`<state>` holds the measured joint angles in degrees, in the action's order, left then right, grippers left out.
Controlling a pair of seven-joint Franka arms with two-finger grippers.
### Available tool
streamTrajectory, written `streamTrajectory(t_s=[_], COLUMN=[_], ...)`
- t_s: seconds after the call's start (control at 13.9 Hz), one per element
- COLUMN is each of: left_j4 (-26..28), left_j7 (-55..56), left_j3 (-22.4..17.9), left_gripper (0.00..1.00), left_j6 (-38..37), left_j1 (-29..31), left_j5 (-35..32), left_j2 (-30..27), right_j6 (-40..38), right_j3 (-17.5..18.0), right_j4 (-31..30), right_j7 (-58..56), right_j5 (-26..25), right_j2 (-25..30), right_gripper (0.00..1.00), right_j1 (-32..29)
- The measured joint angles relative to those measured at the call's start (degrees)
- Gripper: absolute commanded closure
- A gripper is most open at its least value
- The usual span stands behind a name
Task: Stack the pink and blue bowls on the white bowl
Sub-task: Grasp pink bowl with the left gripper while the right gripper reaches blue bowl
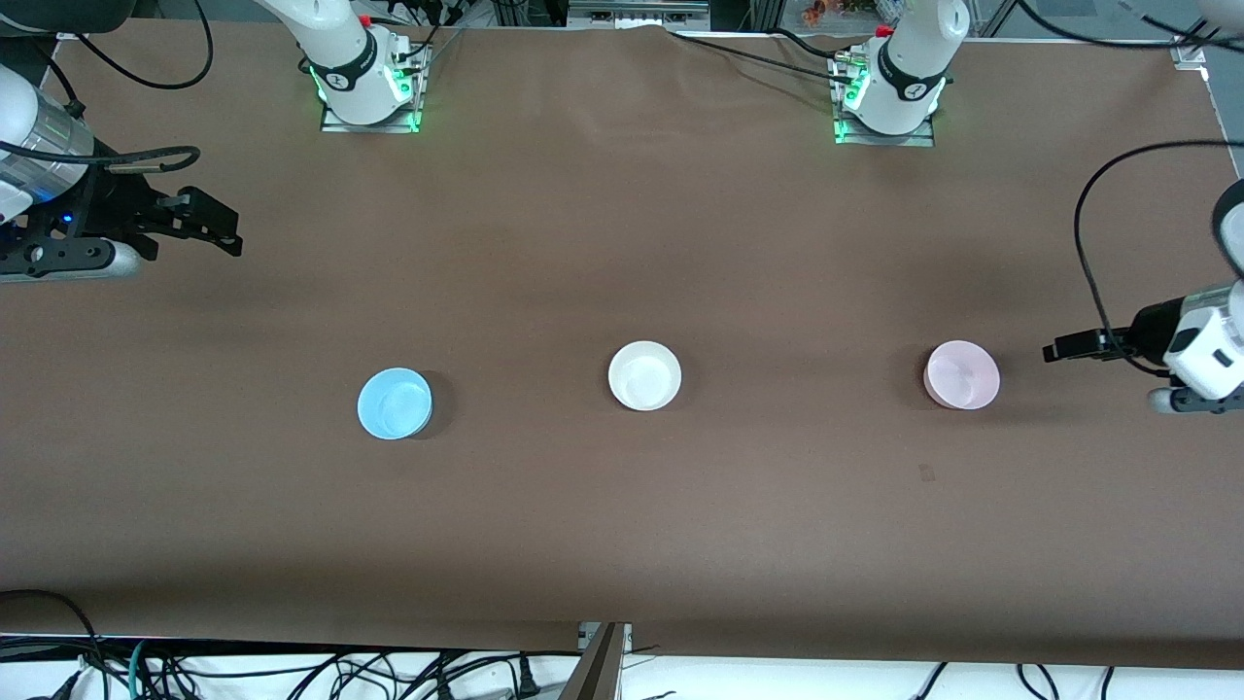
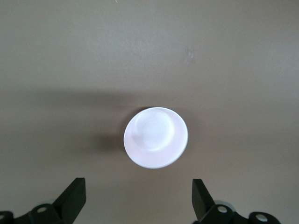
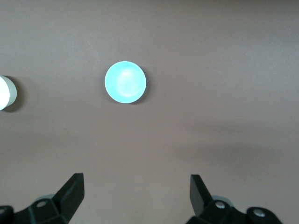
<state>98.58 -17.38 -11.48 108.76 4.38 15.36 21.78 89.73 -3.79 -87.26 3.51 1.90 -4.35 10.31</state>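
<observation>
Three bowls stand upright in a row on the brown table. The white bowl is in the middle. The light blue bowl is toward the right arm's end and the pale pink bowl toward the left arm's end. My left gripper hangs open and empty over the table, between the pink bowl and the table's end. The left wrist view shows the pink bowl ahead of the open left gripper. My right gripper is open and empty over the table at the right arm's end. The right wrist view shows the blue bowl, the white bowl's edge and the open right gripper.
The two arm bases stand at the table's edge farthest from the front camera. Loose cables lie off the edge nearest the camera. A small dark mark sits on the cloth near the pink bowl.
</observation>
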Motion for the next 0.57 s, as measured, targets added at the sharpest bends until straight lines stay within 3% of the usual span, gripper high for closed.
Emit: streamTrajectory(t_s=[0.22, 0.57], left_j4=[2.3, 7.0], left_j7=[-5.2, -10.8], left_j3=[-1.2, -1.3], left_gripper=[0.00, 0.00], left_j6=[5.1, 14.1], left_j1=[0.0, -0.3], left_j5=[4.8, 11.3], left_j2=[4.7, 7.4], right_j6=[0.0, 0.0], right_j3=[0.3, 0.7], right_j4=[0.0, -0.2], right_j7=[0.0, 0.0], right_j5=[0.1, 0.1], right_j2=[-0.2, -1.3], right_gripper=[0.00, 0.00], right_j1=[0.3, 0.6])
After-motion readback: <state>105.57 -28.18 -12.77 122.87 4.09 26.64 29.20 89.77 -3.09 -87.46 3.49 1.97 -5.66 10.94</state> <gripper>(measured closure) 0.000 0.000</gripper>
